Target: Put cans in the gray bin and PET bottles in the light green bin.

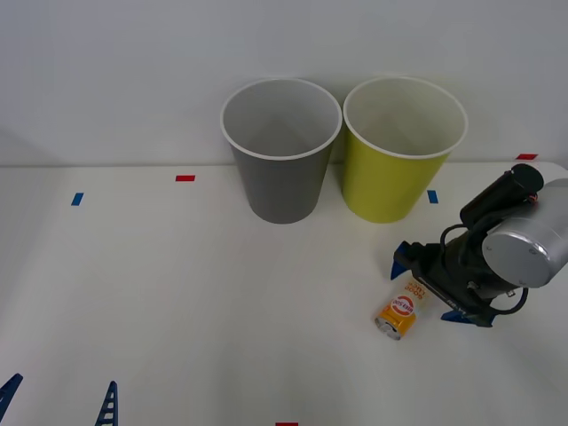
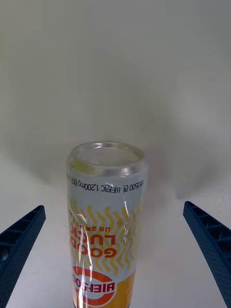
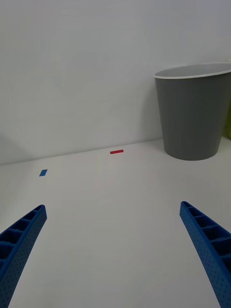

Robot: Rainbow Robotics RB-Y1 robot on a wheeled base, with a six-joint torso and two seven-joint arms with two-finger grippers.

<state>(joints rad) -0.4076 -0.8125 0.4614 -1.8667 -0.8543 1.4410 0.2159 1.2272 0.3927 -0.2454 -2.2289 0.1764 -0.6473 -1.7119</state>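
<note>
An orange-to-white can (image 1: 404,311) with a red round logo lies on its side on the white table (image 1: 195,302), in front of the light green bin (image 1: 399,155). My right gripper (image 1: 430,288) is open, one blue finger on each side of the can's white end. In the right wrist view the can (image 2: 106,226) lies between the fingers (image 2: 21,240), touching neither. The gray bin (image 1: 280,151) stands left of the green one, both upright. My left gripper (image 1: 58,395) is open at the front left corner, holding nothing. PET bottles are out of view.
Small red tape marks (image 1: 185,177) and blue tape marks (image 1: 77,199) dot the table. A white wall rises right behind the bins. The left wrist view shows the gray bin (image 3: 192,115) far ahead, with bare table between.
</note>
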